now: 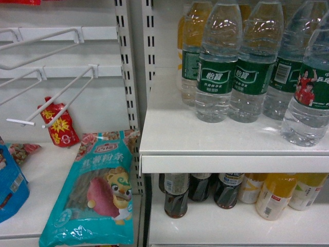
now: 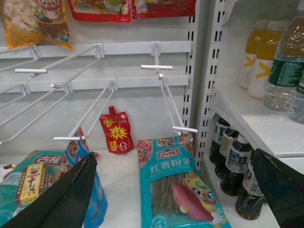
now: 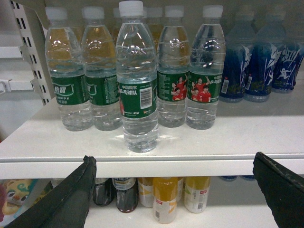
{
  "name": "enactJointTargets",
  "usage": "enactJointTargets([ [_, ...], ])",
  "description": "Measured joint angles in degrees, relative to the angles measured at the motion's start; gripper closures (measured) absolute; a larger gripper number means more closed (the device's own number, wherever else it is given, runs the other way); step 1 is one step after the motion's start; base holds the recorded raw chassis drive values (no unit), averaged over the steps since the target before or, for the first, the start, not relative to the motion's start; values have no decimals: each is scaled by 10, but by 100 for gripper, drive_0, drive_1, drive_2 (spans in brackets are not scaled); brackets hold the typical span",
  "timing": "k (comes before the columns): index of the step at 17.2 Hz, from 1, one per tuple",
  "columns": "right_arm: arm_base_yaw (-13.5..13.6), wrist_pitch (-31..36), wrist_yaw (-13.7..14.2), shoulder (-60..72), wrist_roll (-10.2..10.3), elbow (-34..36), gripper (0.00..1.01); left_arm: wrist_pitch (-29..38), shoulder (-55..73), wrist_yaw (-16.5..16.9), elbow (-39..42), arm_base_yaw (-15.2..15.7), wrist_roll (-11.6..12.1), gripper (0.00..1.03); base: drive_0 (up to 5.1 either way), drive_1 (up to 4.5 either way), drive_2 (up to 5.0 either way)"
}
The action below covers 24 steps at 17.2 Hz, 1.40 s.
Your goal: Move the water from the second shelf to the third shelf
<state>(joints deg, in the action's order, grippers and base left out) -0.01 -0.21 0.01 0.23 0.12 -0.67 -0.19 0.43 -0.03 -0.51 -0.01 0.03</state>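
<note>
HEAD VIEW. White metal shelf (image 1: 205, 139) w/ clear plastic water bottles, green labels; 5 counted here, incl. one standing fwd at right (image 1: 308, 98) nearer the edge. Shelf below: 3 dark-drink bottles (image 1: 177, 194), 3 yellow-juice bottles (image 1: 275, 195). Left bay: teal noodle packet w/ cartoon tiger (image 1: 95, 195), red stand-up pouch (image 1: 60, 125), bare white wire hooks (image 1: 51, 98). No gripper in frame.

LEFT WRIST VIEW. Left gripper (image 2: 175, 190): black fingers wide apart, nothing between them; aimed at the snack bay, well apart from the water. 4 dark bottles visible low right, 2 yellow bottles on the upper shelf.

RIGHT WRIST VIEW. Right gripper (image 3: 175, 190): fingers spread, holding nothing, level w/ the shelf lip, facing the fwd water bottle (image 3: 137, 85). That bottle stands alone, just ahead of a row of 4 water bottles; 3 blue-label bottles (image 3: 259, 66) at right.

PROGRESS (judgement). Which shelf is 2nd or 3rd can't be told from these frames. The lone fwd bottle fits either a bottle just set down or one singled out for pickup. Neither arm carries water.
</note>
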Motion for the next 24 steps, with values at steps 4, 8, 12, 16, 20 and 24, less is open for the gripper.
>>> enactJointTargets([
  [4,0,0,0,0,0,0,3,0,0,0,0,0,0,5,0,0,0],
  [8,0,0,0,0,0,0,3,0,0,0,0,0,0,5,0,0,0],
  [12,0,1,0,0,0,0,3,2,0,0,0,0,0,5,0,0,0],
  [16,0,0,0,0,0,0,3,0,0,0,0,0,0,5,0,0,0],
  [20,0,0,0,0,0,0,3,0,0,0,0,0,0,5,0,0,0],
  [24,0,0,0,0,-2,0,3,0,0,0,0,0,0,5,0,0,0],
])
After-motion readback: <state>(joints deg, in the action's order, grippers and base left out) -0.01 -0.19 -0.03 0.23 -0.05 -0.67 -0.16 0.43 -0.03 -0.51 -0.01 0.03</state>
